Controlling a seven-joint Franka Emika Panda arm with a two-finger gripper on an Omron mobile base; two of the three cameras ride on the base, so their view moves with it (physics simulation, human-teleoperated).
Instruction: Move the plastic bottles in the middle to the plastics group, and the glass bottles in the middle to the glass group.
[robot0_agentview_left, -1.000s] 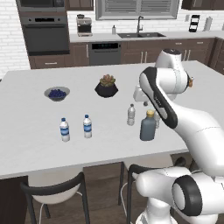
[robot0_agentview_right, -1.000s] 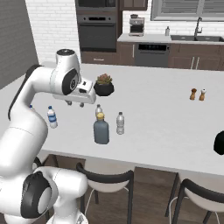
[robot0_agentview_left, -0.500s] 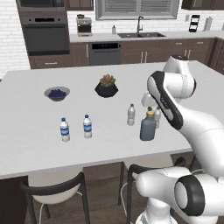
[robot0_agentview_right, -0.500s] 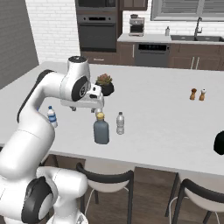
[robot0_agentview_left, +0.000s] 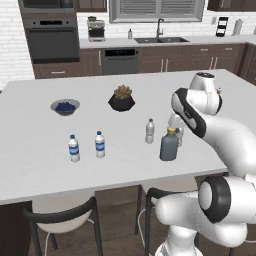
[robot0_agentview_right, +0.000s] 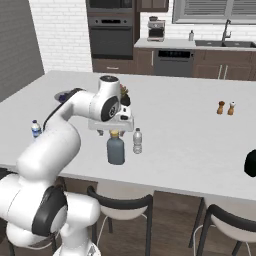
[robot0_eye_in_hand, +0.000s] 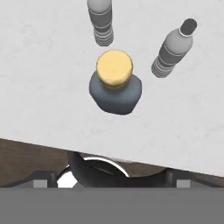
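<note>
The glass bottle (robot0_agentview_right: 116, 150), dark slate-blue with a yellowish cap, stands upright near the counter's front edge (robot0_agentview_left: 169, 146) (robot0_eye_in_hand: 115, 85). My gripper (robot0_agentview_right: 113, 131) hangs open just over its cap, fingers spread wide to either side and nothing held; two dark fingertips show at the bottom of the hand view. Two plastic bottles, clear and unlabelled, stand close behind it (robot0_agentview_left: 149, 131) (robot0_agentview_left: 179, 135) (robot0_eye_in_hand: 101, 22) (robot0_eye_in_hand: 174, 49); the right base view has one (robot0_agentview_right: 137, 141). The plastics group, two blue-labelled bottles (robot0_agentview_left: 74, 149) (robot0_agentview_left: 100, 145), stands further left.
A bowl of blueberries (robot0_agentview_left: 65, 106) and a potted plant (robot0_agentview_left: 122, 99) sit further back on the counter (robot0_agentview_left: 30, 150). Two small brown shakers (robot0_agentview_right: 225, 107) stand far right. Chairs (robot0_agentview_left: 60, 220) are tucked under the front edge.
The hand has swung over from the left side to above the dark bottle, and its jaws have opened wide. No bottle has moved.
</note>
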